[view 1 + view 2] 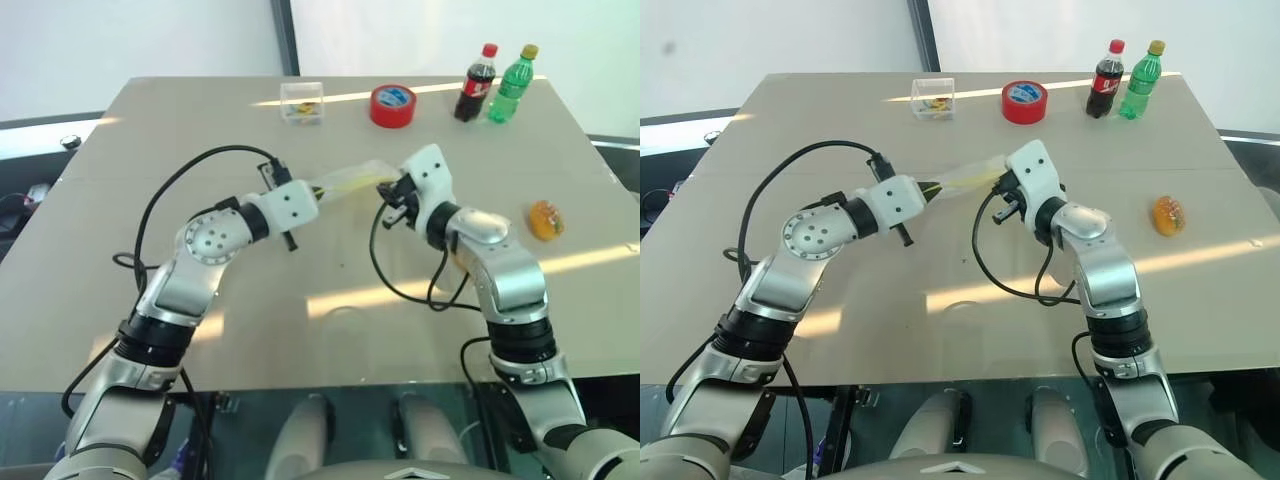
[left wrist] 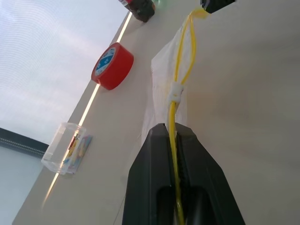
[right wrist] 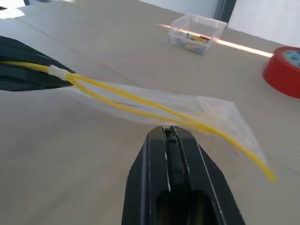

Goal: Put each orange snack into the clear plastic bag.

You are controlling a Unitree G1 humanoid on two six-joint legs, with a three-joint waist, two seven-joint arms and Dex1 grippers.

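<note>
The clear plastic bag (image 1: 350, 180) hangs stretched above the table's middle, between my two grippers. Its yellow strip (image 2: 180, 56) is split into two lines. My left gripper (image 1: 318, 192) is shut on one end of the strip, which runs between its fingers (image 2: 154, 145). At the bag's other side, my right gripper (image 1: 385, 187) is shut, its tips empty near the lower edge of the bag (image 3: 197, 105). One orange snack (image 1: 546, 219) lies on the table to the right of my right arm, apart from both grippers.
Along the table's far edge stand a small clear box (image 1: 302, 102), a red tape roll (image 1: 393, 105), a cola bottle (image 1: 477, 83) and a green bottle (image 1: 513, 84). Black cables loop from both forearms down to the tabletop (image 1: 300, 330).
</note>
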